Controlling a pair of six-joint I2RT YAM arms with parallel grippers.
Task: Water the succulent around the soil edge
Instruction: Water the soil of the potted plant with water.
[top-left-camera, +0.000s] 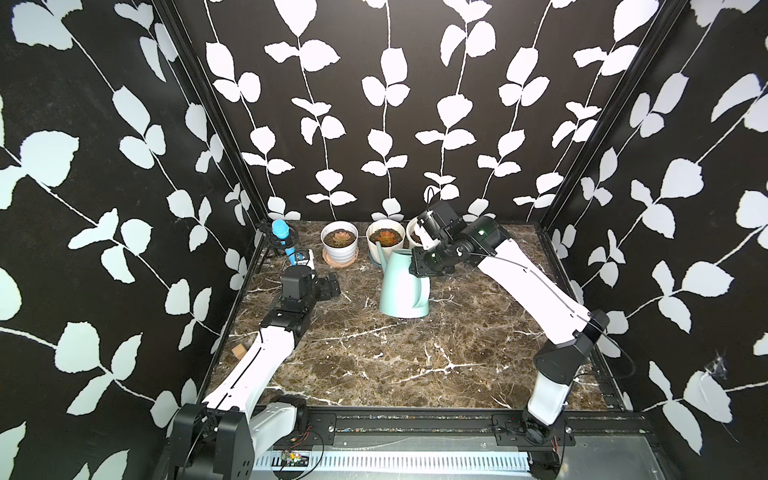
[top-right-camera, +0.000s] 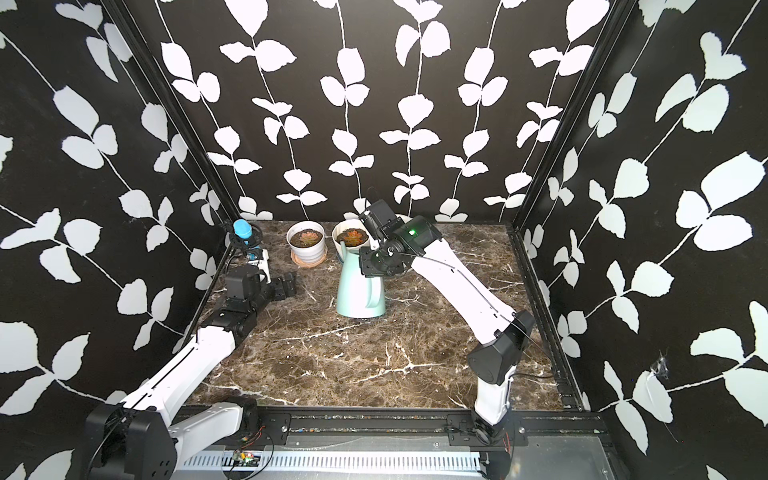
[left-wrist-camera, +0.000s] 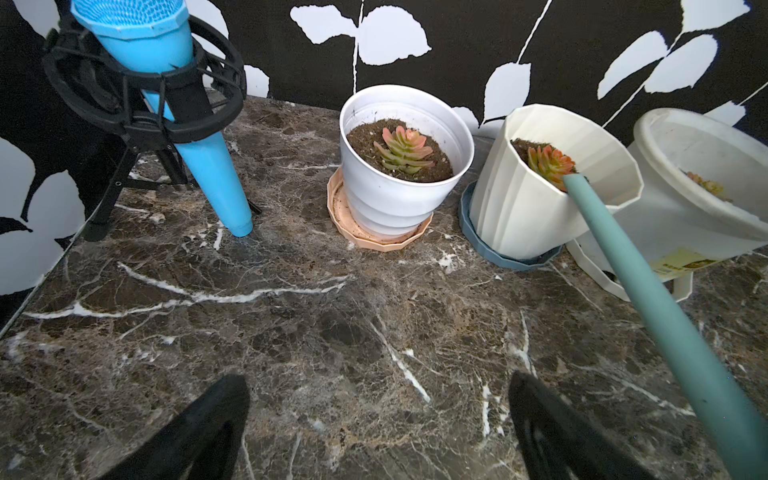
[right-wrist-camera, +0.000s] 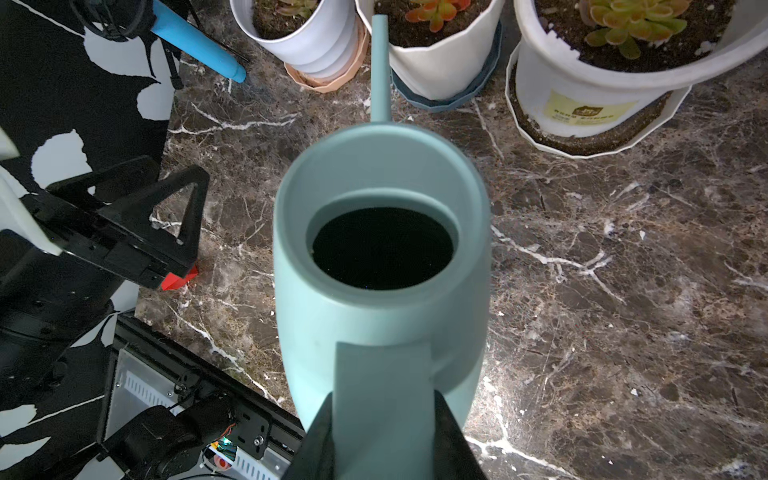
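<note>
A teal watering can (top-left-camera: 405, 286) (top-right-camera: 359, 291) stands upright mid-table, its mouth (right-wrist-camera: 382, 249) dark inside. My right gripper (right-wrist-camera: 380, 436) (top-left-camera: 419, 266) is shut on its handle (right-wrist-camera: 382, 386). The thin spout (left-wrist-camera: 623, 266) points toward the back, and its tip (right-wrist-camera: 379, 20) is level with the rim of the ribbed cream pot (left-wrist-camera: 523, 208) (top-left-camera: 385, 239). That pot holds an orange-red succulent (left-wrist-camera: 548, 162) in dark soil. My left gripper (left-wrist-camera: 378, 415) (top-left-camera: 328, 286) is open and holds nothing, low over the table at the left.
A white pot (top-left-camera: 339, 245) with a green-pink succulent (left-wrist-camera: 401, 149) sits on a peach saucer. Another white pot (right-wrist-camera: 602, 83) stands at the back right, behind my right arm in both top views. A blue microphone (top-left-camera: 282, 237) on a black stand occupies the back left corner.
</note>
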